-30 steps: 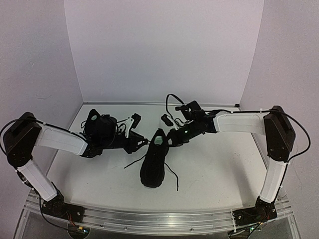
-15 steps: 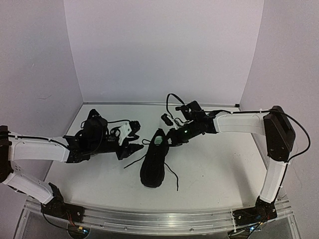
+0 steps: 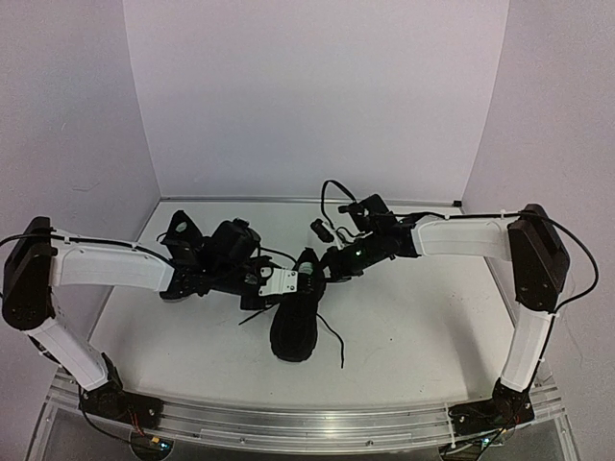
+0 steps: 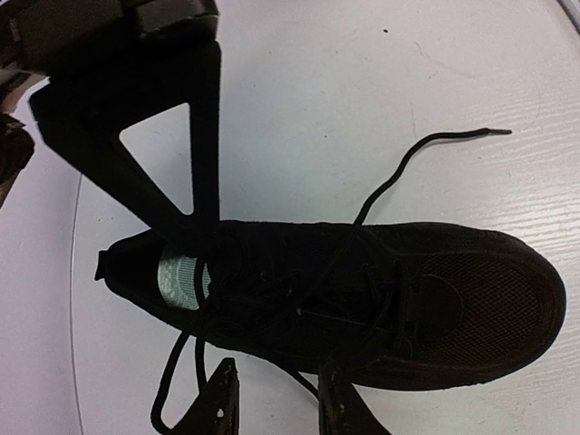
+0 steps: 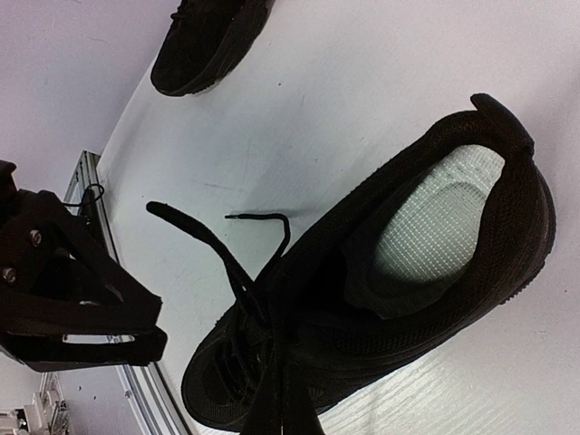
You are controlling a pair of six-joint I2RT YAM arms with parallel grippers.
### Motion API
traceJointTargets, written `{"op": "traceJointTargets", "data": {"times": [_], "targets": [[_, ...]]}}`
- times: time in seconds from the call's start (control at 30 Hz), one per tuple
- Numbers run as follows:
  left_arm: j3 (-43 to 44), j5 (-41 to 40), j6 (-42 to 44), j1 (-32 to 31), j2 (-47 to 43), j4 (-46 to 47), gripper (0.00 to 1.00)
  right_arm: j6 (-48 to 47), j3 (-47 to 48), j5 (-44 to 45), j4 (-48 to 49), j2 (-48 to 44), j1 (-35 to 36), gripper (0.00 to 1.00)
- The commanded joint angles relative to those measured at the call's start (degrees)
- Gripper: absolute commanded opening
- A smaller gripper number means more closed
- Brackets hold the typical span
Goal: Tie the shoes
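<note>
centre shoe point(image 3: 294, 322): black low-top, resting on its sole in the middle of the tabletop point(image 3: 423, 317); toe toward the arm bases, heel toward the back wall; collar open, pale insole point(image 5: 435, 227) showing inside.

laces point(image 5: 192, 236): black and thin, untied; crossed loosely over the tongue of the centre shoe; one loose end trailing on the tabletop to the right of the centre shoe, another trailing off its left side.

left end effector point(image 3: 279, 284): over the heel end of the centre shoe, reaching in from its left; fingers apart, nothing clamped. In the left wrist view, both fingertips low at the bottom edge, beside the same flank of the shoe, with loose lace between them; contact with the shoe impossible to tell.

right end effector point(image 3: 325, 245): at the collar and tongue of the centre shoe, reaching in from its right; fingers closed together, pinching at the lace by the tongue. Both fingers caught by the right wrist camera, closed together at the bottom centre over the centre shoe.

second shoe point(image 3: 181, 242): black as well, on the tabletop well to the left of the centre shoe and further back; partly hidden under the left arm point(image 3: 106, 269); visible too at the upper edge of the right wrist view, apart from the centre shoe.

tabletop: white, faintly streaked around the centre shoe.
</note>
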Motion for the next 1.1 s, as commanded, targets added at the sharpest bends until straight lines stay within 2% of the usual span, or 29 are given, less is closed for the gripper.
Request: {"op": "traceJointTargets", "data": {"times": [0.0,0.67,1.07], "targets": [[3.94,-1.49,4.15,-0.32,2.08,-2.81,0.29,0.42,0.52,-1.10,2.07,-0.60,-0.32,0.00],[7.22,-3.38,4.26,-0.32,8.00,1.90,0.26,0.68,0.51,-1.95,2.62,-0.02,-0.57,0.00],[7.98,-2.77,5.43,-0.39,8.35,1.58,0.31,0.78,0.61,-2.48,2.88,0.39,-0.53,0.00]]}}
